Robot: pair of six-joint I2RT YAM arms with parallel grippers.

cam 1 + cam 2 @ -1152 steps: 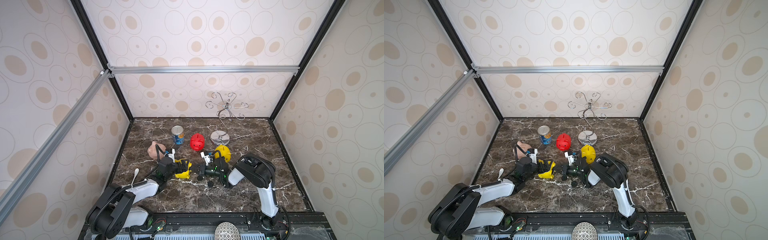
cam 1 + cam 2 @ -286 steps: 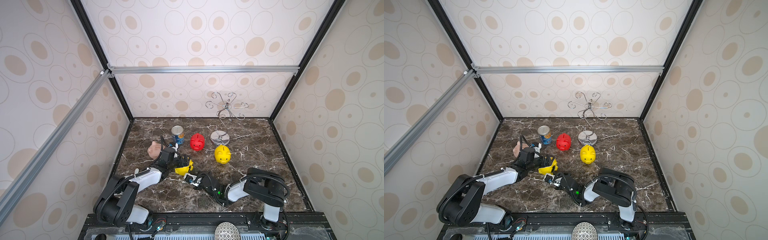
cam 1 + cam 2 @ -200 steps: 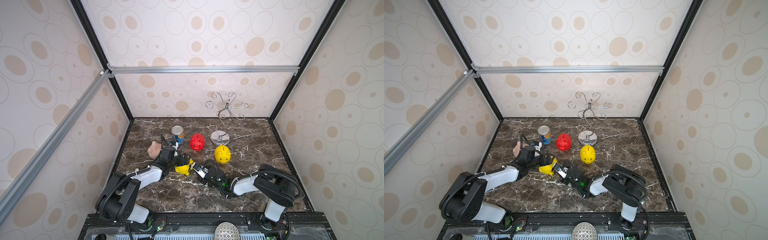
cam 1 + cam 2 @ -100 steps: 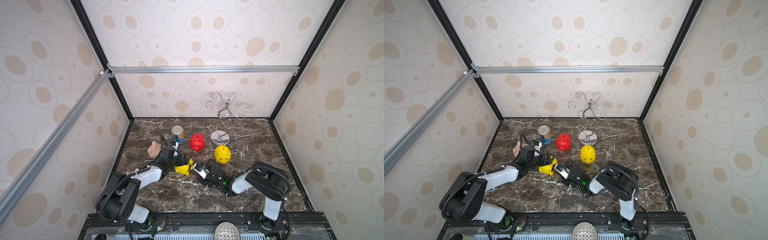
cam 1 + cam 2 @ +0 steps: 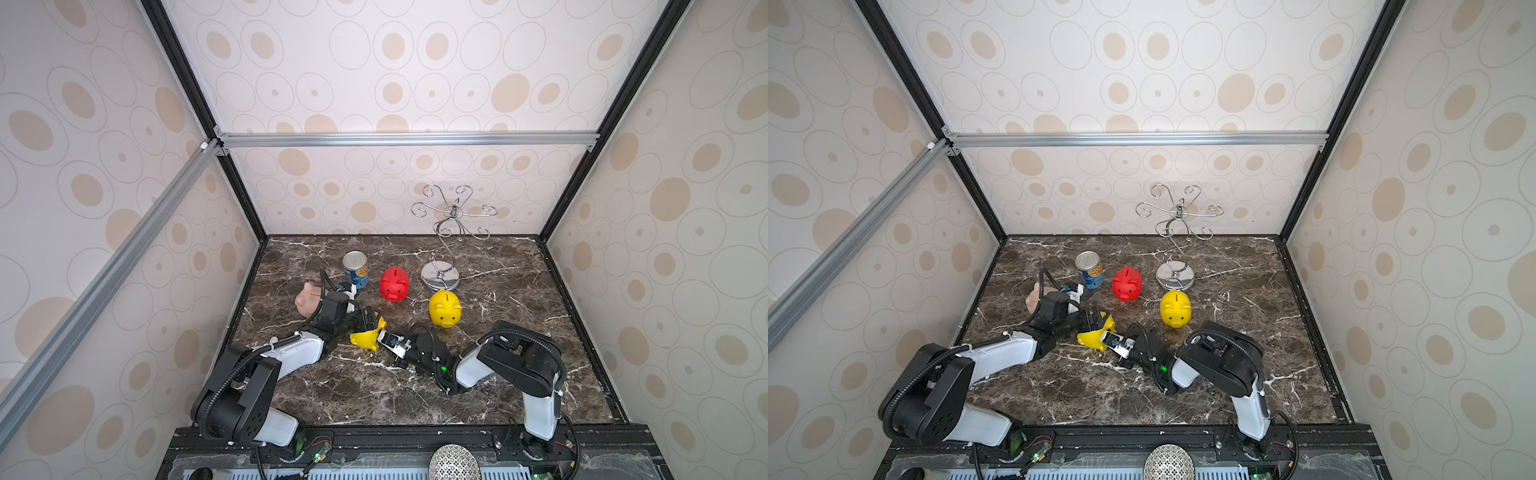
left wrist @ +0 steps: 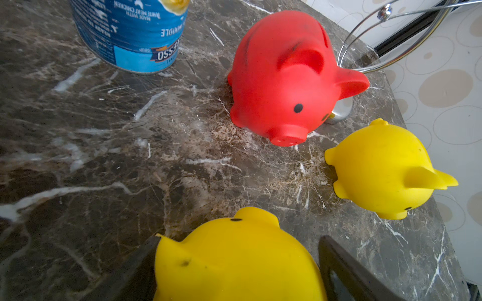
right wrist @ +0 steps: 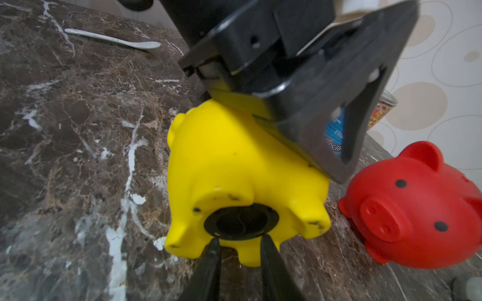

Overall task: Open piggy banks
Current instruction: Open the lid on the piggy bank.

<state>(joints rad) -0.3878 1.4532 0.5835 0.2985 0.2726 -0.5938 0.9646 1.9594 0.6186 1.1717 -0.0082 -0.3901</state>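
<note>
My left gripper (image 5: 363,322) is shut on a yellow piggy bank (image 5: 365,334), tipped on its side just above the marble. In the left wrist view the yellow piggy bank (image 6: 234,260) fills the space between the dark fingers (image 6: 339,263). Its belly faces my right gripper (image 7: 238,241), whose two thin fingertips stand a little apart, touching the lower rim of the black plug (image 7: 241,221). A red piggy bank (image 5: 395,284) and a second yellow one (image 5: 445,307) stand upright behind. The pale pink one (image 5: 307,299) lies behind my left wrist.
A blue-labelled tin can (image 5: 356,269) stands at the back left beside the red pig. A chrome wire stand (image 5: 440,276) with a round base sits at the back centre. A white spoon (image 7: 112,39) lies on the marble near the left arm. Patterned walls close three sides.
My right gripper has turned at the underside of the held yellow pig. The left gripper keeps its hold and has barely moved.
</note>
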